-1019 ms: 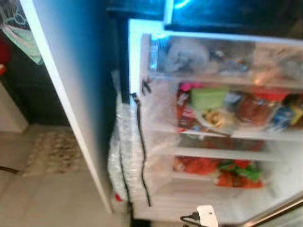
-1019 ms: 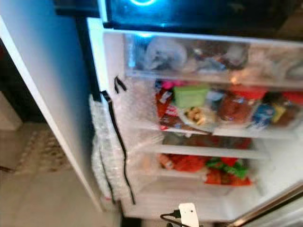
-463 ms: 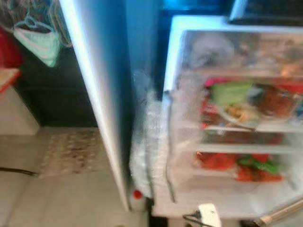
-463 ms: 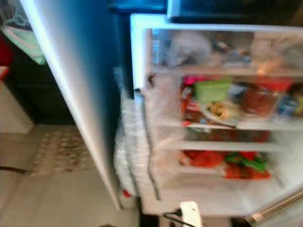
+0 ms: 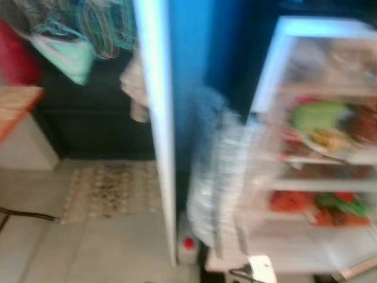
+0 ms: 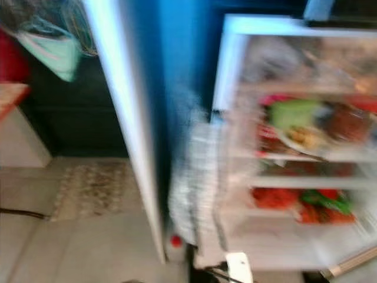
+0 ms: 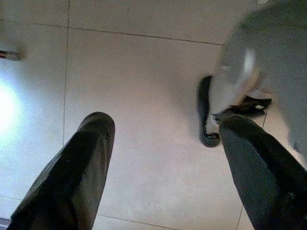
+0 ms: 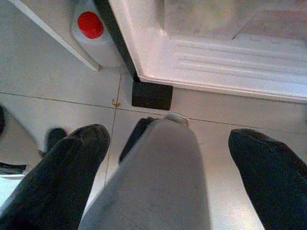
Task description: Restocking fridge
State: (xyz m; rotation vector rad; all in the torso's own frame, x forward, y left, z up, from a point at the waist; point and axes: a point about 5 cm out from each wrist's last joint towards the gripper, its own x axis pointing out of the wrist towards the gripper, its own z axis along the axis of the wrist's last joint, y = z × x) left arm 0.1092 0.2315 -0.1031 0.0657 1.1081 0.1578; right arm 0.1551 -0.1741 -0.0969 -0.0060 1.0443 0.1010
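1. Far left: pale green cloth [image 5: 62,56] hanging above a patterned floor mat [image 5: 109,188]. More of both in frame than a second ago, with the whole picture slid right and blurred; read as the head swinging left, not as anything moving.
2. Left gripper [image 7: 163,163]: hanging low over bare floor tiles, fingers spread wide, empty.
3. Centre: upright panel edge-on, bubble wrap [image 5: 221,177] draped just behind it, red-capped jug [image 8: 91,26] on the floor at its foot.
4. Right gripper [image 8: 168,167]: also spread wide and carrying nothing, pointed down near the fridge [image 6: 235,71] base.
5. Right: fridge shelves pushed toward the frame edge, already holding a green container [image 5: 318,115] and red packets [image 5: 294,200].
6. Meaning for the task: nothing in hand to stock; probably turning away from the fridge to fetch the next item.
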